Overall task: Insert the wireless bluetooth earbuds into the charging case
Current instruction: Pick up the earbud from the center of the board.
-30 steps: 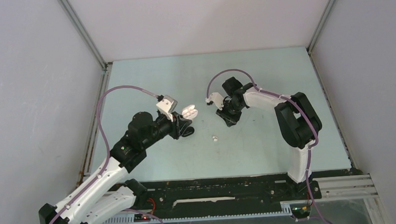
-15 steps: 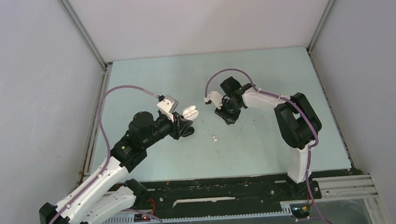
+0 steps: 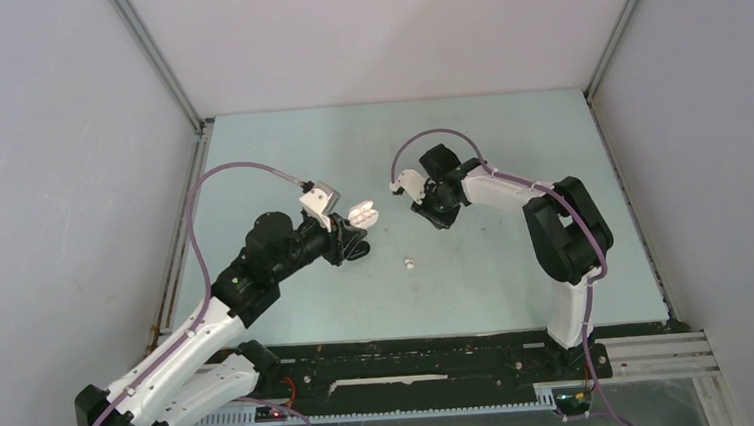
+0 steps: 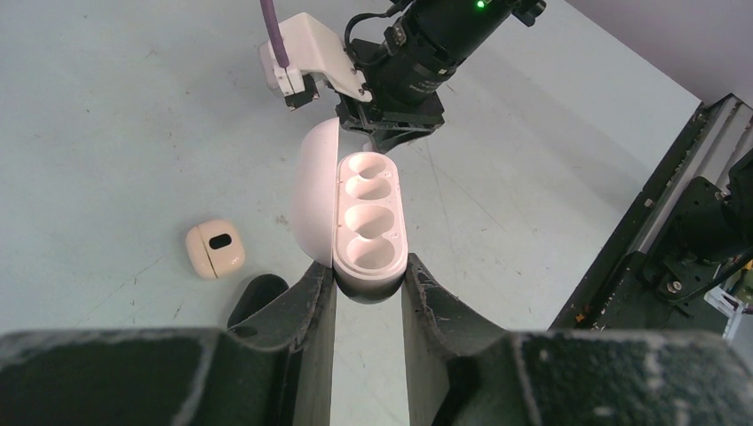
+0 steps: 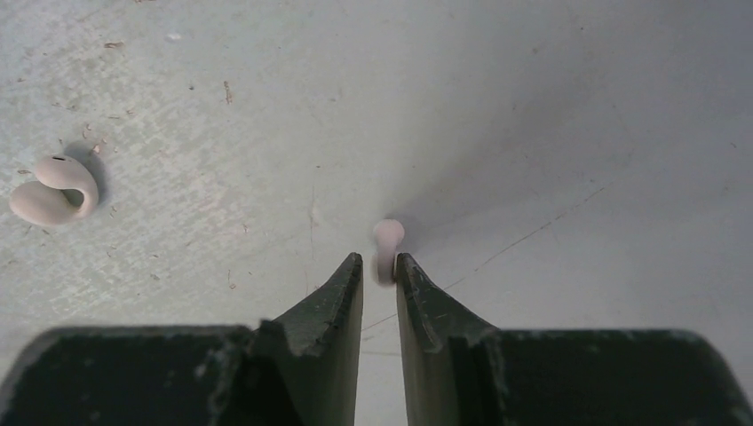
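Over the middle of the table [image 3: 509,144], a little toward its left edge, the charging case [image 4: 366,222] is clamped between the fingers of the left gripper [image 4: 366,271]. Its lid [image 4: 313,200] is swung right back to one side, and the row of wells [image 4: 364,191] faces up and outward; every hollow the left wrist view shows is empty. The grip sits low on the case body. That leaves the wells and hinge unobstructed and turns the openings toward the other arm, which looks like a deliberate presenting pose.

Just beyond the far end of the case hangs the right gripper [image 5: 379,259], tilted down toward the table. Its fingers are drawn almost together around an earbud, a small pale bud whose rounded end pokes past the tips. The rest of it is hidden between the pads, so whether it is caught yet, and how securely, cannot be told.

The other earbud [image 3: 410,264] lies on the bare table nearer the front edge, between the two grippers and touching neither.

Nothing is seated yet, so the task seems to be at its first insertion. The likely need is to bring the bud, once firmly gripped, over a well and match its shape to the hollow — a delicate job, since a slight pinch could let it twist or drop.
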`<state>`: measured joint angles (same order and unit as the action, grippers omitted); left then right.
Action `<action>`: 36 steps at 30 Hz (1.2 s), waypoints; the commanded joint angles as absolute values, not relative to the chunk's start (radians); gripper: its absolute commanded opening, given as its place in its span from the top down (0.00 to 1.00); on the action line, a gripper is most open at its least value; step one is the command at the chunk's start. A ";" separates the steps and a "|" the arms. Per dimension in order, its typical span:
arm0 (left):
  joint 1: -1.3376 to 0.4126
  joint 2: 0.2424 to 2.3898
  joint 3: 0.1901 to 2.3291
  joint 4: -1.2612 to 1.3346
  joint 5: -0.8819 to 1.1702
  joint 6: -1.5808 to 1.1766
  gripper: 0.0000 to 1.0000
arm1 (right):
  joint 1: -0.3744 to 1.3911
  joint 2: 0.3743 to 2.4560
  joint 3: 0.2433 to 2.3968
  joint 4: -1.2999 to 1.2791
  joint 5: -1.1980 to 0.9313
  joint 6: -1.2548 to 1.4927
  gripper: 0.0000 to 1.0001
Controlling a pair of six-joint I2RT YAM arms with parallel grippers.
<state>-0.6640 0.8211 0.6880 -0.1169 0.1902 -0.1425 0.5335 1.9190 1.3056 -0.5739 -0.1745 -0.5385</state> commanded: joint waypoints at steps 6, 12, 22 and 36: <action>-0.658 0.826 0.713 -0.090 0.205 -0.158 0.96 | 0.533 1.864 1.307 -0.556 -0.140 -0.546 0.85; -0.658 0.825 0.712 -0.089 0.208 -0.158 0.96 | 0.531 1.849 1.308 -0.564 -0.152 -0.550 0.95; -0.658 0.843 0.712 -0.089 0.220 -0.152 0.96 | 0.499 1.601 1.308 -0.722 -0.386 -0.628 1.00; -0.670 0.895 0.703 -0.034 0.532 -0.106 1.00 | 0.590 1.186 1.311 -0.987 -0.779 -0.702 1.00</action>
<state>-0.6643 0.8738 0.6880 -0.1013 0.3603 -0.1379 0.5476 1.2053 1.3006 -0.9607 -0.6849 -0.7189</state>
